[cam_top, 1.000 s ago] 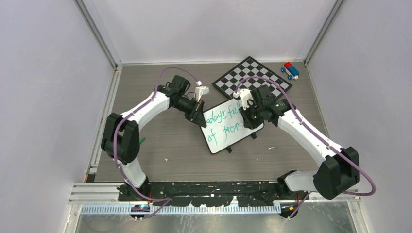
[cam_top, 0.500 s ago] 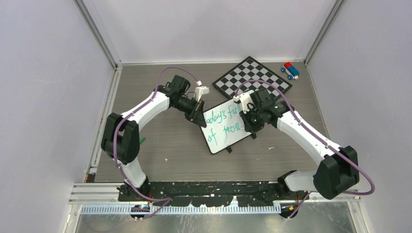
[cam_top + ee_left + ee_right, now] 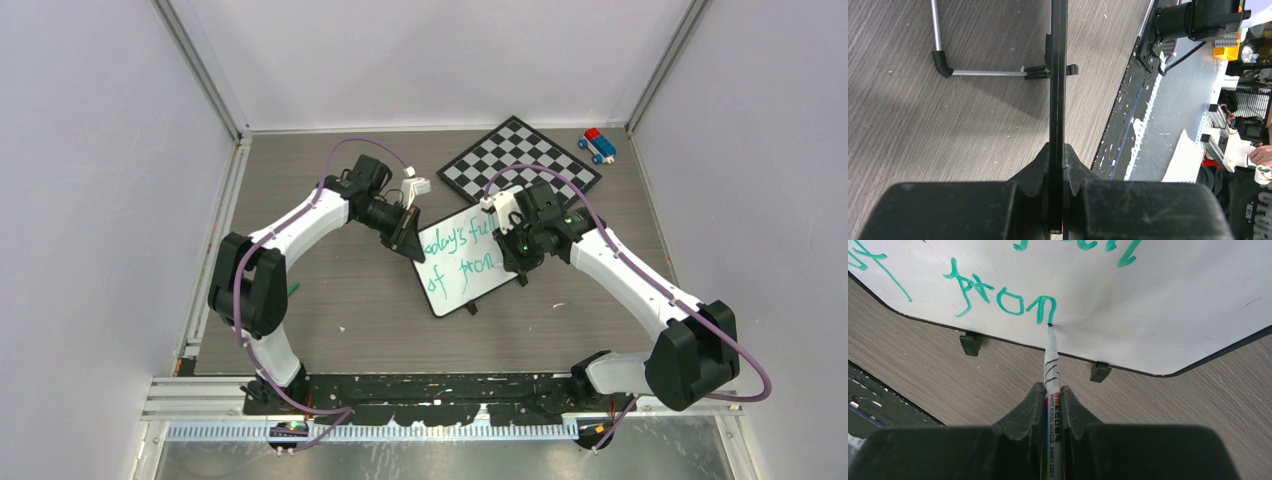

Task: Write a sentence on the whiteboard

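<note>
Whiteboard [image 3: 462,293] lies mid-table on small black feet, just nearer than the chessboard [image 3: 520,160]. A red-and-blue toy [image 3: 598,145] sits in the table's far right corner. The board's long axis and the sentence [image 3: 470,266] slant toward that corner. The left gripper [image 3: 412,240] is clamped tight on the whiteboard's left edge. The right gripper [image 3: 520,262], covering the line ends, pinches a marker [image 3: 1051,365], its tip touching the board just after "pron".
</note>
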Motion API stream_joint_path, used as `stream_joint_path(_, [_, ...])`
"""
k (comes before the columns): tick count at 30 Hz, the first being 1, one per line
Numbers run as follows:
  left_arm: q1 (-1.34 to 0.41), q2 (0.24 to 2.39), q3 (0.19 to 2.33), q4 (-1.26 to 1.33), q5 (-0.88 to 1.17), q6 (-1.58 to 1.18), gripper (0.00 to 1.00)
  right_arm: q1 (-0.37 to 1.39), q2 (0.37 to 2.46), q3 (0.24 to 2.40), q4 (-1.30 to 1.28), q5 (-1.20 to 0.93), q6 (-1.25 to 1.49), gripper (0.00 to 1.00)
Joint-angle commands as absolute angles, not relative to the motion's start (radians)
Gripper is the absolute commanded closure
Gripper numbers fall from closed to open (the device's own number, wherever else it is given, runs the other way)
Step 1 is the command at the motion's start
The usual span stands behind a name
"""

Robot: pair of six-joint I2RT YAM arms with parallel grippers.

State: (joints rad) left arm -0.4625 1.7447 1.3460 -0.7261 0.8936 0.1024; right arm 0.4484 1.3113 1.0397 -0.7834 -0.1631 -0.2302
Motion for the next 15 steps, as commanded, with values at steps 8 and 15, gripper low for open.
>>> stream_joint_path(8, [-0.463, 1.752, 1.350, -0.723, 0.842, 0.115, 1.00, 0.444, 1.303, 1.075, -0.742, -0.191, -0.235, 1.00])
stream_joint_path(15, [-0.463, 1.747, 1.347, -0.723, 0.841, 0.115, 1.00, 0.444, 1.302, 1.082, -0.750, -0.196, -0.234, 1.00])
